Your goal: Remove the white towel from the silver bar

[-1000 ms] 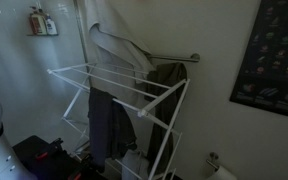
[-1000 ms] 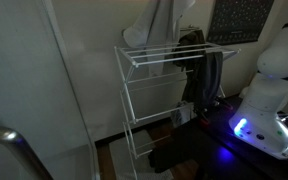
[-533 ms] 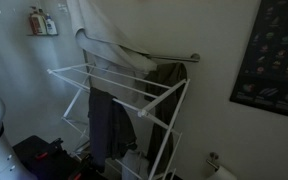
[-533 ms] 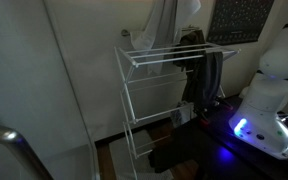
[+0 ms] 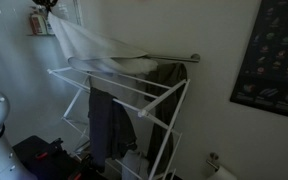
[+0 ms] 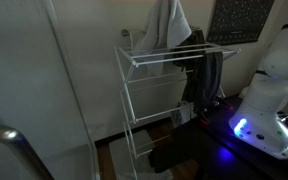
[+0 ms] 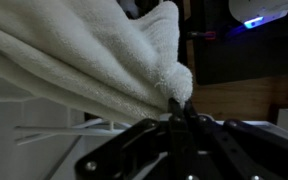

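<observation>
White towel [image 7: 84,55] clamped in my jaws; in an exterior view it stretches from upper left toward silver bar [image 5: 174,57].

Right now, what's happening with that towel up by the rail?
The arm's gripper is shut on a fold of the white towel, holding it stretched up and away from the silver bar. The towel's trailing end looks to lie at the bar, above the drying rack, so it is not yet off; that part is blurred. A dark towel hangs nearby.
</observation>
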Controlling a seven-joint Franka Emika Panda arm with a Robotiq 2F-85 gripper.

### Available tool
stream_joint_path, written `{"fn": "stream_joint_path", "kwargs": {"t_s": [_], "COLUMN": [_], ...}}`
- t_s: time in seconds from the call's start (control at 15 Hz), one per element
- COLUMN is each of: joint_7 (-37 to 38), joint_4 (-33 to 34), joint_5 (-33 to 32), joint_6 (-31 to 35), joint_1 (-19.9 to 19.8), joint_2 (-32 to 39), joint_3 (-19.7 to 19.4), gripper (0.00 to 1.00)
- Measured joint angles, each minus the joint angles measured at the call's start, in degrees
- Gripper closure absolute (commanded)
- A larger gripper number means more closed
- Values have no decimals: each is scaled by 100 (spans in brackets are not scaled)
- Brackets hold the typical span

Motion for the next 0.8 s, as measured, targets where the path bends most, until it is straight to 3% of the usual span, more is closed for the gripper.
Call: {"fn": "stream_joint_path", "kwargs": {"t_s": [0.33, 0.8], "joint_7": [-202, -583], "joint_4": [-936, -1864], "joint_5": [567, 668], "joint_6": [3, -135], "joint_1": [345, 702], "joint_2": [38, -15], "joint_3": [127, 423], "gripper": [98, 98]}}
